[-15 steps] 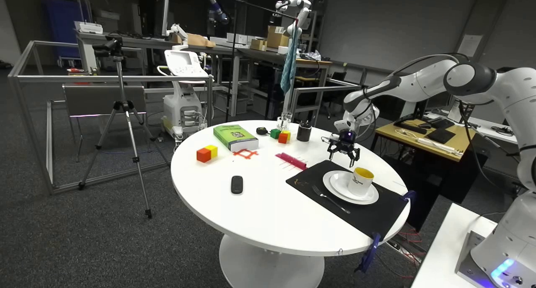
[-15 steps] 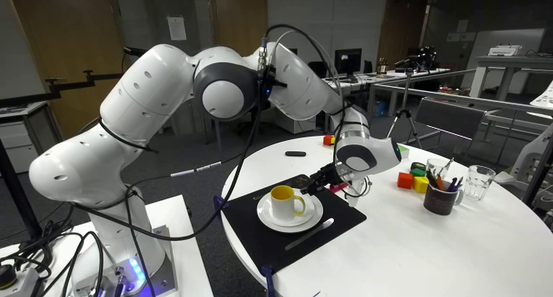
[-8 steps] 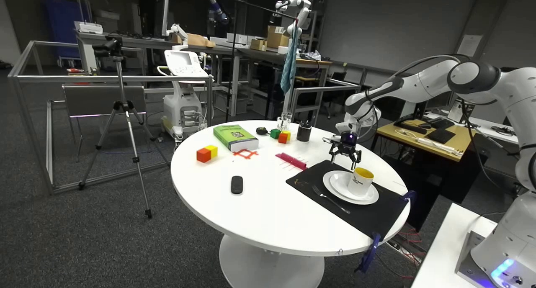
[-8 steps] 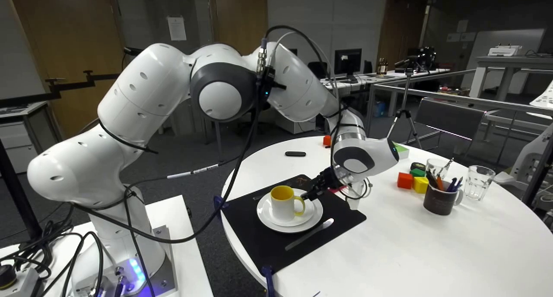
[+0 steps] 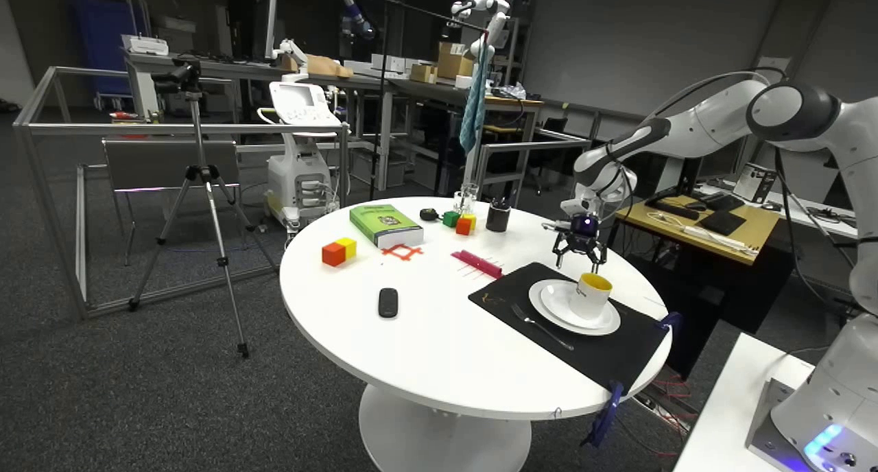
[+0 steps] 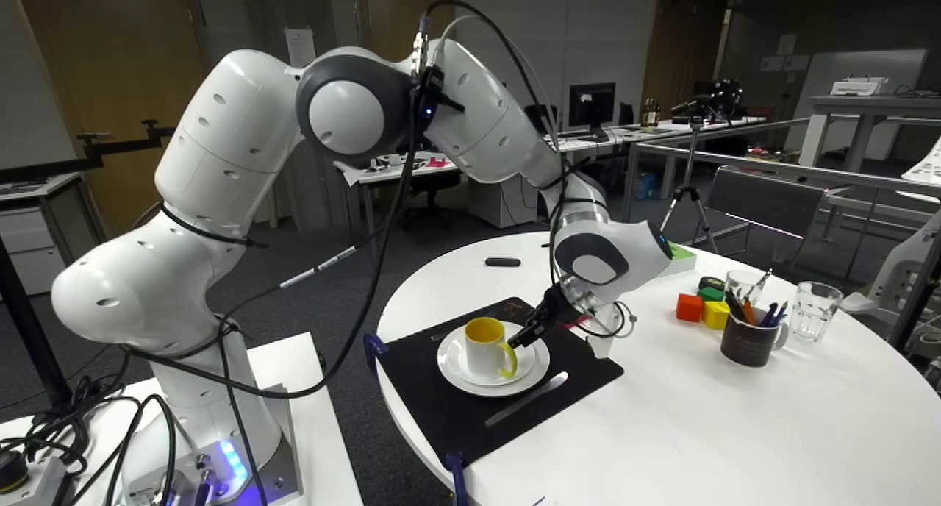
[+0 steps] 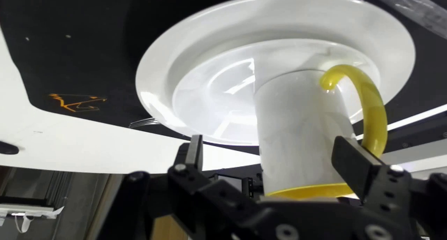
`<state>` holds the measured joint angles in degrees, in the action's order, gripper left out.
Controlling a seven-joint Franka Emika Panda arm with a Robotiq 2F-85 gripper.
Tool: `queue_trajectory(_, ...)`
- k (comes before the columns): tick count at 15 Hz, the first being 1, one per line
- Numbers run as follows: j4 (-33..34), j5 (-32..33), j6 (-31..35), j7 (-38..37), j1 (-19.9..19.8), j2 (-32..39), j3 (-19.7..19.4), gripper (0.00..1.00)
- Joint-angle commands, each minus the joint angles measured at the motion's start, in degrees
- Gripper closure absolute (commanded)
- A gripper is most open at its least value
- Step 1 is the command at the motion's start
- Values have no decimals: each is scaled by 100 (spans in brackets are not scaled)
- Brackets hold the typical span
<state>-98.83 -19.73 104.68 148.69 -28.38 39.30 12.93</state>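
The black two-fingered end effector [image 7: 268,139] was seen released, fingers [image 7: 193,152] spread. In an exterior view, the white cylindrical mug [image 6: 481,359] with yellow handle was shown at the end effector's eight o'clock, on stacked round white plates [image 6: 539,360]; whether contact was made could not be told

Round table [image 5: 411,348]: it was seen nearly whole in an exterior view, from well back and above, the camera facing slightly downward and the arm [image 5: 713,119] entering at right.
Robot base [image 6: 202,423]: it stood close at lower left in an exterior view, whose camera looked past the arm and down.
Gripper [image 7: 269,145]: the wrist view looked out along it, very near the mug [image 7: 300,128], with its picture upside down.
Placemat [image 5: 597,357]: both exterior views shared it, from roughly opposite sides, with fork [image 5: 542,326] or knife [image 6: 526,401] nearer.
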Motion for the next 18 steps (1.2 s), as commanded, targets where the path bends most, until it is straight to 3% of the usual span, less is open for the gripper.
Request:
queue_trajectory(1,-919,-149,428,-224,518,-825,-640,0)
queue_trajectory(7,-1344,-102,519,-668,948,-1142,-1086,0)
queue_trajectory(18,-1582,-128,489,-651,1087,-1203,-1171,0)
